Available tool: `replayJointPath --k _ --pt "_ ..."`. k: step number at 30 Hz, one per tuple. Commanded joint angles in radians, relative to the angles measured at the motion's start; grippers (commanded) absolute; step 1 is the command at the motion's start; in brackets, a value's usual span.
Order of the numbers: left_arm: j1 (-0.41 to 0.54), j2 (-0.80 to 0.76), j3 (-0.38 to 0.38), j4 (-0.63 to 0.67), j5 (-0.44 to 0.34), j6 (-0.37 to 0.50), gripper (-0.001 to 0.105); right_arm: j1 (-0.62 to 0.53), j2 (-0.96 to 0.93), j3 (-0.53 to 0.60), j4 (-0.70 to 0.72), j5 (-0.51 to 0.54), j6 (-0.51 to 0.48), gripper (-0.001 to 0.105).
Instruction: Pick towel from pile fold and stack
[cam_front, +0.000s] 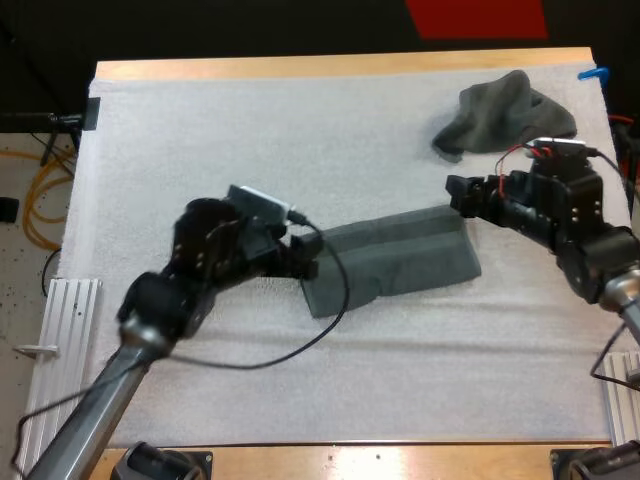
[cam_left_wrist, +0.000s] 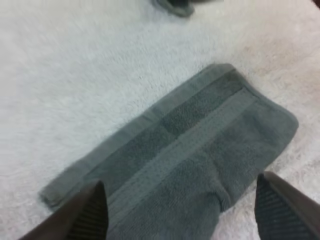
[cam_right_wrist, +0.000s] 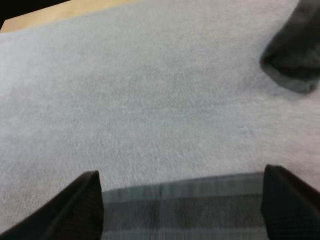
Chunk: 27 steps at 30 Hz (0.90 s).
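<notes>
Towel (cam_front: 400, 262) folded to strip, centre of mat (cam_front: 200, 130); pile (cam_front: 505, 112) far right. Left gripper (cam_front: 305, 258) released at its left end, right gripper (cam_front: 458, 196) released at its far corner. Pinch both ends evenly, fold square.

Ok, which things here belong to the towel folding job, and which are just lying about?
Job: folded towel; crumpled towel; left gripper and right gripper, both open, one at each end of the folded towel.
Just there: white mat; wooden table.
</notes>
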<state>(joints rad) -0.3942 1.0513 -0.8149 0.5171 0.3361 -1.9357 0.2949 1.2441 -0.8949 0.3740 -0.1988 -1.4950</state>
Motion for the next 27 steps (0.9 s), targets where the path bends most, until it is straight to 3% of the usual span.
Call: replayJointPath --k 1,14,22,27 --pt "0.002 -0.055 -0.006 0.036 -0.020 0.004 0.061 -0.001 -0.031 -0.022 0.056 0.012 -0.013 0.064" --pt "0.002 -0.473 -0.006 0.341 -0.038 -0.087 0.061 -0.001 -0.277 -0.062 0.371 0.091 -0.057 0.064" --pt "0.002 -0.532 -0.006 0.410 -0.038 -0.109 0.061 -0.010 -0.255 -0.066 0.431 0.134 -0.063 0.064" --pt "0.002 -0.532 -0.006 0.413 -0.038 -0.109 0.061 -0.113 -0.137 -0.084 0.431 0.059 -0.087 0.064"
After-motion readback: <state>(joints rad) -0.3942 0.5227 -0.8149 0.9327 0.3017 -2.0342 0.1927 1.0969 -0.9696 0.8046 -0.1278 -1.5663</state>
